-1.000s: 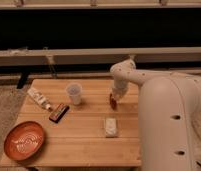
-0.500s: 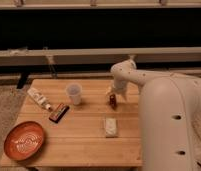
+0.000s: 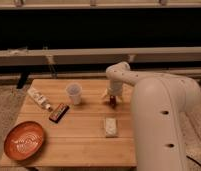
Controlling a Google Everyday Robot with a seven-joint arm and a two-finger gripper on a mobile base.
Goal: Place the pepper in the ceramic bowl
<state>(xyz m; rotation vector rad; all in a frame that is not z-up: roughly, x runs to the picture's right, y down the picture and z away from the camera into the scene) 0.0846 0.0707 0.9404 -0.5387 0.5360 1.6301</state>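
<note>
The pepper [image 3: 113, 101] is a small dark red piece on the wooden table [image 3: 79, 145], towards the back right. My gripper [image 3: 113, 98] hangs straight over it with the fingers spread to either side, open, and the pepper shows between the tips. The ceramic bowl [image 3: 25, 140], orange-red with pale swirl lines, sits at the table's front left corner, far from the gripper. My white arm [image 3: 159, 115] fills the right side of the view.
A translucent plastic cup [image 3: 74, 93] stands left of the gripper. A dark flat bar [image 3: 59, 113] and a white tube [image 3: 39, 99] lie further left. A pale packet [image 3: 110, 126] lies in front of the gripper. Dark shelving runs behind the table.
The gripper has stayed over the pepper with only a slight shift. Nothing else on the table has moved.
</note>
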